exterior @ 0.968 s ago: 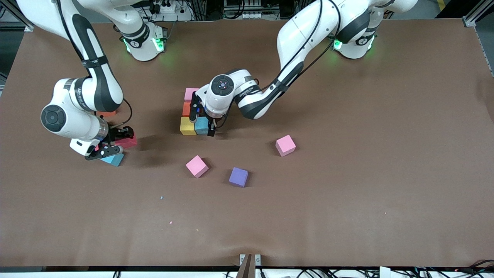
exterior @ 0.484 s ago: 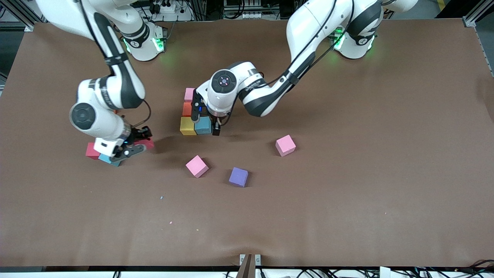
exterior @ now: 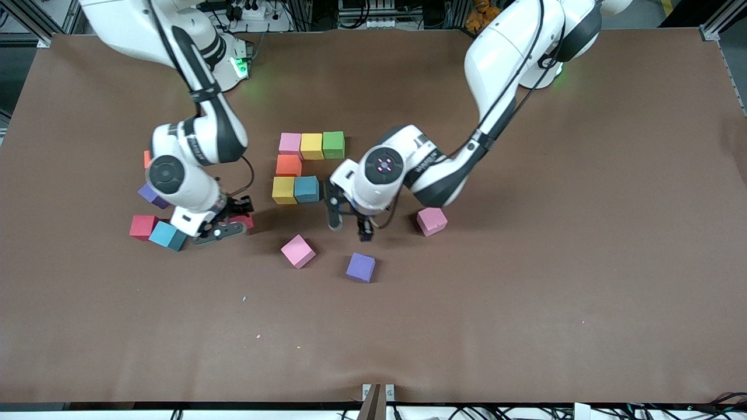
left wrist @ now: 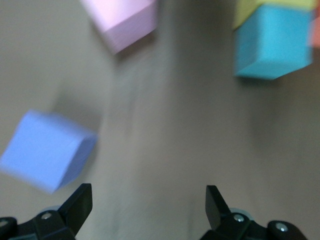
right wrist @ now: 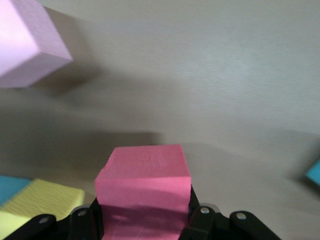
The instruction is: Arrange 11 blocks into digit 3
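Observation:
A partial figure of blocks lies mid-table: pink [exterior: 290,143], yellow [exterior: 311,146] and green [exterior: 333,144] in a row, orange [exterior: 288,165] under the pink, then yellow [exterior: 283,190] and light blue [exterior: 306,189]. My left gripper [exterior: 349,227] hangs open and empty over bare table, between the light blue block [left wrist: 272,42] and a loose purple block [exterior: 360,267]. My right gripper [exterior: 230,220] is shut on a red block [right wrist: 145,185] and sits beside the figure, toward the right arm's end.
Loose pink blocks [exterior: 297,251] [exterior: 432,221] lie near the purple one. Toward the right arm's end lie a red block [exterior: 143,227], a blue one [exterior: 167,235], a purple one [exterior: 153,195] and an orange one [exterior: 146,158].
My left gripper left the light blue block at the figure and moved toward the front camera. My right arm carried the red block from the side pile toward the figure.

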